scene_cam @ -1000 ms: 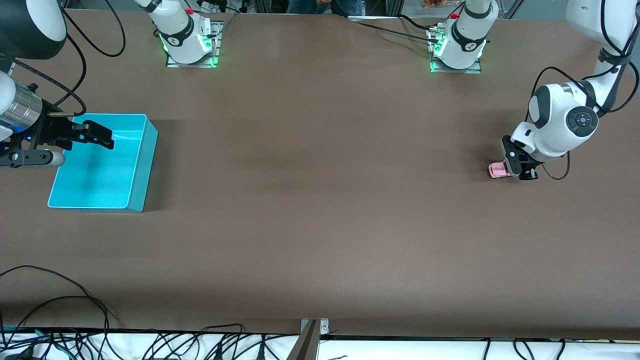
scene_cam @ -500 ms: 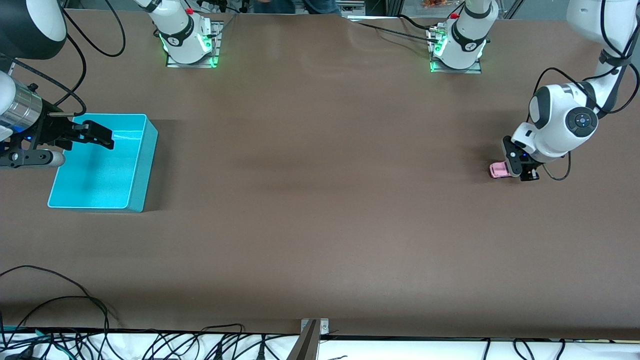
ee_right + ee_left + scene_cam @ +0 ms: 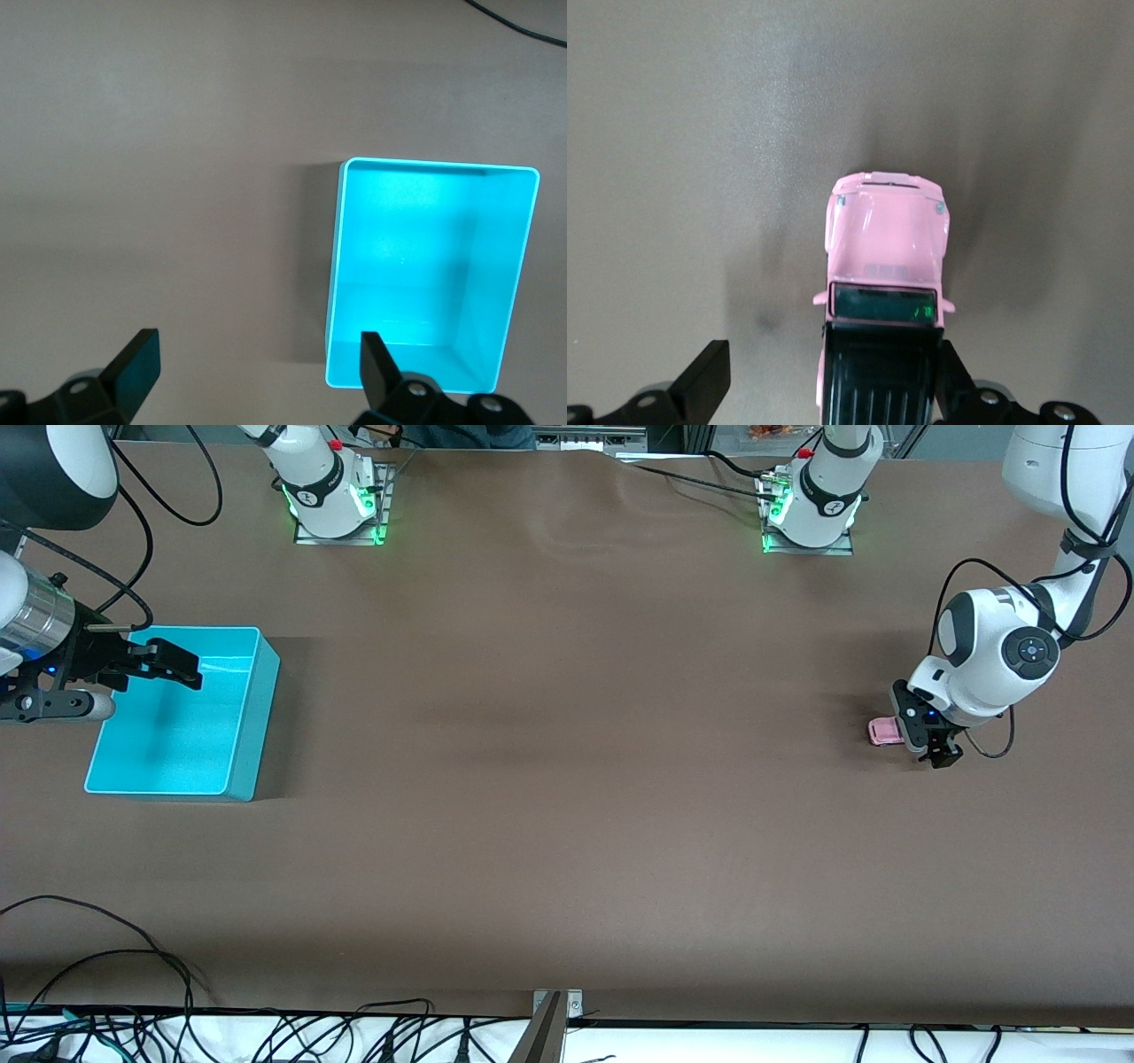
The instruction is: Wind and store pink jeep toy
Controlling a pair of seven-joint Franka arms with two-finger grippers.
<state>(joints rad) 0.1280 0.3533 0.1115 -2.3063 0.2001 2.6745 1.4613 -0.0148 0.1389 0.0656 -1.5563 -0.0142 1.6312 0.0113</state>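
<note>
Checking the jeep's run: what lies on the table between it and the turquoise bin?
Nothing: in the front view only bare brown table lies between the pink jeep toy and the turquoise bin.

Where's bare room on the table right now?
Bare table runs between the turquoise bin and the pink jeep toy. Crowded: left gripper open around the jeep; right gripper open over the bin.

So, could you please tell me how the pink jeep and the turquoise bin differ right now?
The jeep is tiny and pale pink with a black roof; the bin is far larger and turquoise all over. The jeep sits toward the left arm's end of the table, the bin toward the right arm's end. The open left tool straddles the jeep; the open right tool hangs over the bin. Both rest on the table.
</note>
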